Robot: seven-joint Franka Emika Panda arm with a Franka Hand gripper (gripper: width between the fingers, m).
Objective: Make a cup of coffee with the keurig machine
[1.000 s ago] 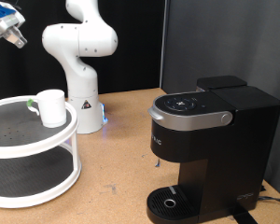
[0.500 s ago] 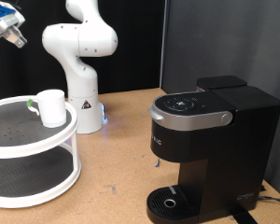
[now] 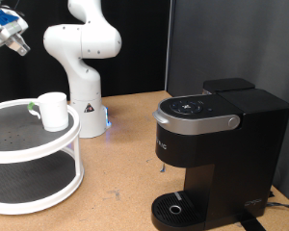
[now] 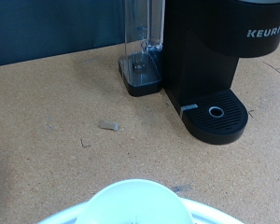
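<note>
The white cup (image 3: 53, 111) stands on the top tier of a white two-tier round stand (image 3: 19, 149) at the exterior view's left. The black keurig machine (image 3: 217, 154) stands at the right with its lid shut and nothing on its round drip tray (image 3: 173, 207). My gripper (image 3: 8, 32) hangs high at the top left, above and left of the cup, touching nothing. In the wrist view the cup's rim (image 4: 135, 203) shows at the near edge and the keurig machine (image 4: 215, 47) with its drip tray (image 4: 217, 112) stands beyond. My fingers do not show there.
A small green mark shows on the handle of the cup on the stand. The white arm base (image 3: 84, 67) stands behind it. A clear water tank (image 4: 143, 47) sits against the machine's side. A small scrap (image 4: 108, 124) lies on the brown table.
My gripper has shifted slightly to the right and down in the exterior view. The cup and machine have not moved.
</note>
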